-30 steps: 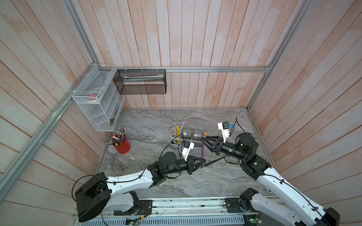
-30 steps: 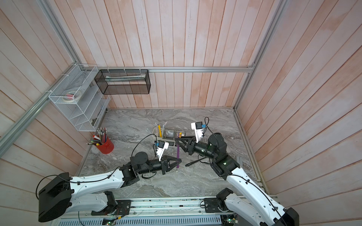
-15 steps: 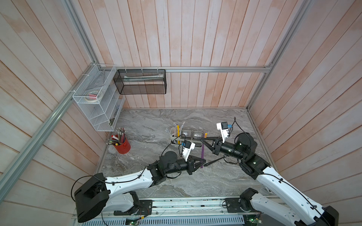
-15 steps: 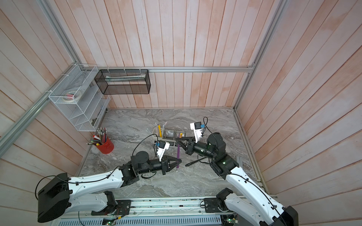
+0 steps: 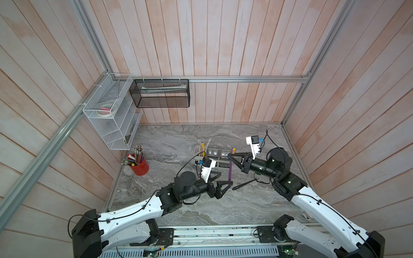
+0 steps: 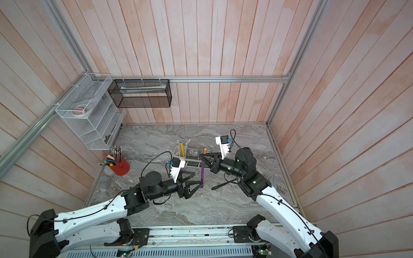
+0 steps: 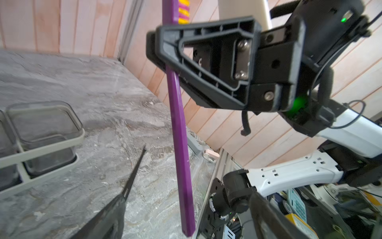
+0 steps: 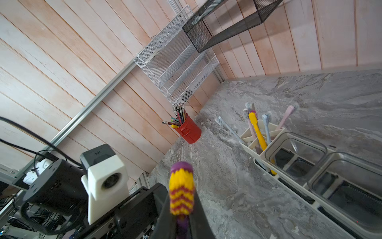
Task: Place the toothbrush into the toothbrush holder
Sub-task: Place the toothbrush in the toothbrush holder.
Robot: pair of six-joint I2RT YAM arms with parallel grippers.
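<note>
A purple toothbrush (image 5: 230, 172) with yellow and red bristles hangs upright in the air, bristle end up. My right gripper (image 5: 231, 156) is shut on its neck just under the head (image 8: 181, 190), in front of the toothbrush holder's right end. The holder (image 5: 197, 157) is a white oblong caddy on the marble. It has a slotted section with several toothbrushes (image 8: 257, 132) and two clear square cups (image 8: 295, 157). My left gripper (image 6: 197, 178) stands open around the handle's lower end (image 7: 179, 134). Its fingers are apart from the handle on both sides.
A thin black pointed tool (image 5: 244, 183) lies on the marble between the arms. A red cup of pencils (image 5: 139, 165) stands at the left wall. On the walls hang a white wire shelf (image 5: 111, 120) and a black mesh basket (image 5: 161, 93).
My right gripper has closed on the toothbrush under its head. My left gripper, shut on the lower handle before, has opened and let go. The brush has stayed upright.
</note>
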